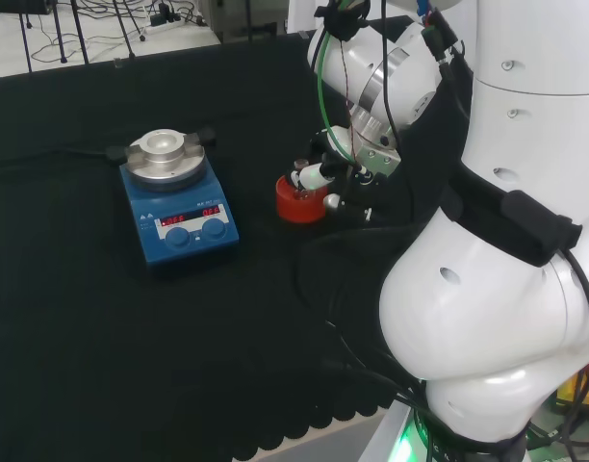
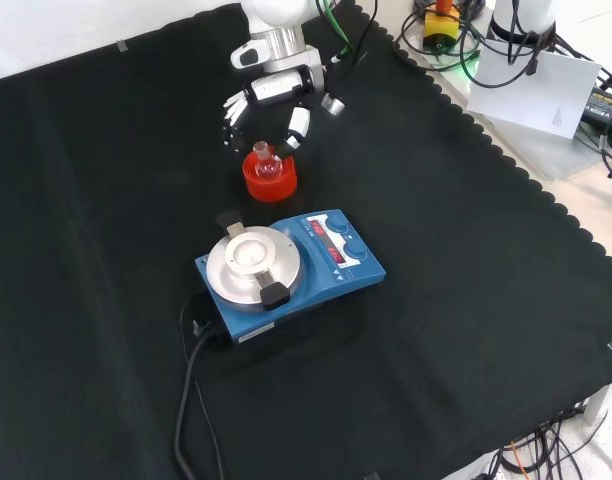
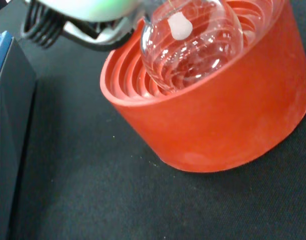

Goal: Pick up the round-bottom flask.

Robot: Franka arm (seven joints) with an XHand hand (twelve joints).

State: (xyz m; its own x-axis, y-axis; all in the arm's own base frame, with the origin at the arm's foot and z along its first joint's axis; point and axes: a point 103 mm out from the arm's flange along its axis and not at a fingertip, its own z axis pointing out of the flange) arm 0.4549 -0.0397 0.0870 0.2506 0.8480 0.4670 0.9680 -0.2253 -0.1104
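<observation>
Hand (image 2: 271, 92) hovers over flask (image 2: 266, 166) in red stand (image 2: 270, 181)

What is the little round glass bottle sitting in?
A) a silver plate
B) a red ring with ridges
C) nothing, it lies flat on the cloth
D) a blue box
B: in the wrist view the round-bottom flask rests in the ribbed hollow of the red ring stand, and the front view shows it there too.

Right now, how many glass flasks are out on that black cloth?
1. A single round-bottom flask sits in the red ribbed stand, just behind the blue stirrer plate in the front view, under the hand. Clear glassware is hard to spot, so another could be missed.
</observation>
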